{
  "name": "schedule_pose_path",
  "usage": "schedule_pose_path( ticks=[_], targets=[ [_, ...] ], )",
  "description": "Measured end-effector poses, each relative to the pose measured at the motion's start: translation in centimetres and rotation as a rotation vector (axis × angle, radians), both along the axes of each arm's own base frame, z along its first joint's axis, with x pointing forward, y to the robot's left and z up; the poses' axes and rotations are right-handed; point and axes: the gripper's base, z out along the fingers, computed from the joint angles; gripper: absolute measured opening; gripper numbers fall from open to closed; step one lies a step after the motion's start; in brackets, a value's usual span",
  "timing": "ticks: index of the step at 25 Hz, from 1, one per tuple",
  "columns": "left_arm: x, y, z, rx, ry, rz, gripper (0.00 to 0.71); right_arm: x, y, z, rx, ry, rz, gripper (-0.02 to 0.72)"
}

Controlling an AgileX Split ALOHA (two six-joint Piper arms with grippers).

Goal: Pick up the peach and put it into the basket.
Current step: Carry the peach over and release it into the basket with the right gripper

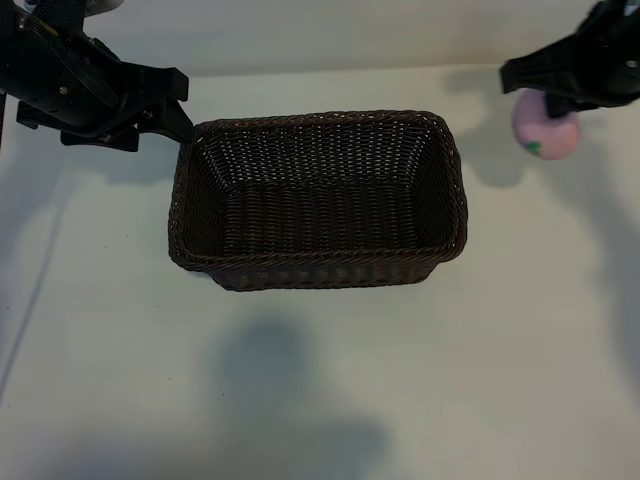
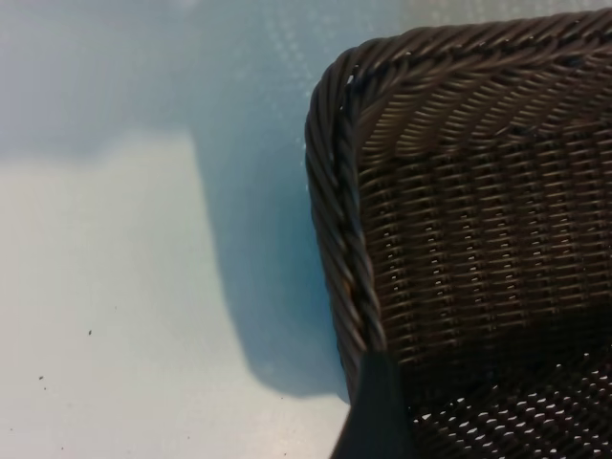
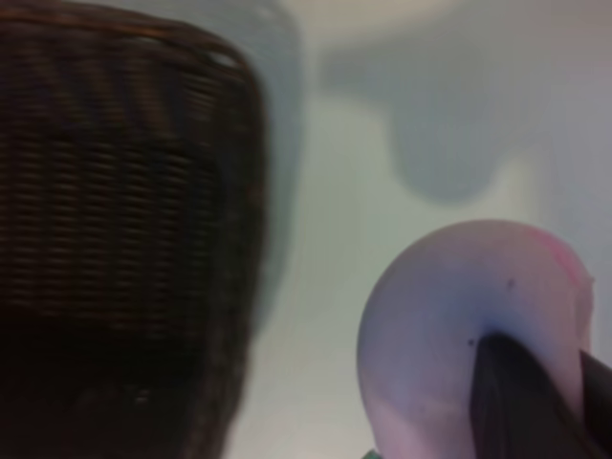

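Note:
The peach [image 1: 547,128], pale pink with a small green mark, sits between the fingers of my right gripper [image 1: 548,106], which is shut on it at the far right, a little way off the basket's right end. In the right wrist view a dark finger [image 3: 521,402] presses into the peach [image 3: 449,316]. The dark-brown woven basket [image 1: 318,272] stands in the middle of the table with nothing inside. My left gripper [image 1: 183,108] is open at the basket's far left corner. One of its fingers [image 2: 378,411] lies right at the braided rim [image 2: 337,220].
A pale table [image 1: 320,400] spreads around the basket, with wide room in front of it and a bare gap between the basket's right end and the peach. The arms' shadows fall across the table.

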Motion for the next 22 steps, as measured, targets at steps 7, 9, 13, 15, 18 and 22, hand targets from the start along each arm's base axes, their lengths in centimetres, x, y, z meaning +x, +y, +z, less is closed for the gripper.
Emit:
schedule_pose_path(
  ticks=[7,9,13,15,18,22],
  targets=[
    [0.0,0.0,0.0,0.000,0.000,0.000,0.569,-0.9,2.2,0.1,0.024,0.002,0.059,0.043],
    [0.0,0.0,0.0,0.000,0.000,0.000,0.569,-1.0,2.6,0.1,0.032,0.004,0.072,0.043],
    [0.0,0.0,0.0,0.000,0.000,0.000,0.569,-1.5,3.8,0.1,0.045,-0.001,0.115,0.043],
    [0.0,0.0,0.0,0.000,0.000,0.000,0.569,-1.8,4.5,0.2,0.062,-0.003,0.133,0.043],
    [0.0,0.0,0.0,0.000,0.000,0.000,0.569,-1.9,5.7,-0.3,0.077,-0.005,0.167,0.043],
    [0.0,0.0,0.0,0.000,0.000,0.000,0.569,-1.9,7.7,-1.9,0.071,0.009,0.219,0.043]
  ],
)
